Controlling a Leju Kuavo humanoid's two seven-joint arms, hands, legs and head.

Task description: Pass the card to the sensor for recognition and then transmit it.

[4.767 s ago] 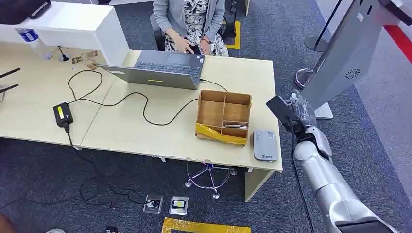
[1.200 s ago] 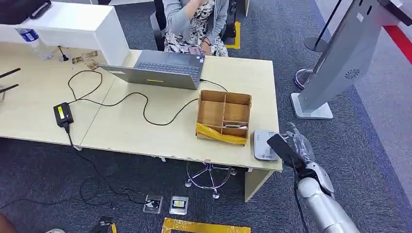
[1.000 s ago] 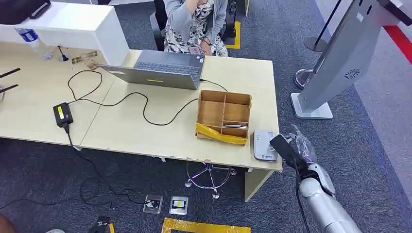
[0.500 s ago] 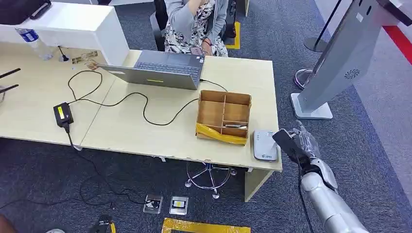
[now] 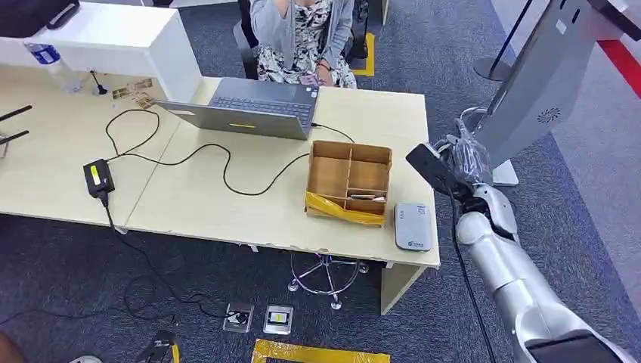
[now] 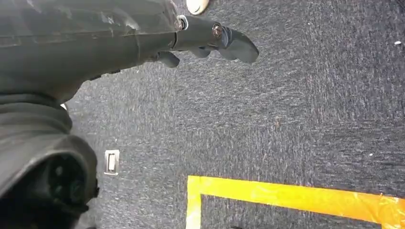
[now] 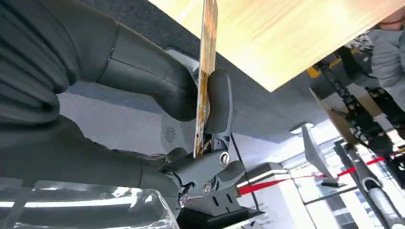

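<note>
1. Pinching the card [image 7: 205,76] edge-on between thumb and a finger, the right hand [image 5: 465,162] is raised off the right end of the tabletop [image 5: 227,204], beside the box [image 5: 348,181].
2. In the head view the right wrist's camera is seen as a dark slab held above the tabletop's right edge, apart from the sensor [image 5: 413,226].
3. The sensor, a flat grey pad, is laid at the tabletop's front right corner, just right of the box.
4. The left hand [image 6: 210,40] is hung over grey carpet [image 6: 296,109], with nothing held and the fingers slightly curled.
5. A laptop [image 5: 246,110] is set at the far edge, a black cable [image 5: 219,159] is trailed to an adapter [image 5: 98,178], and a person [image 5: 302,34] is seated behind.
6. A grey kiosk [image 5: 529,83] is stood on the floor right of the hand.
</note>
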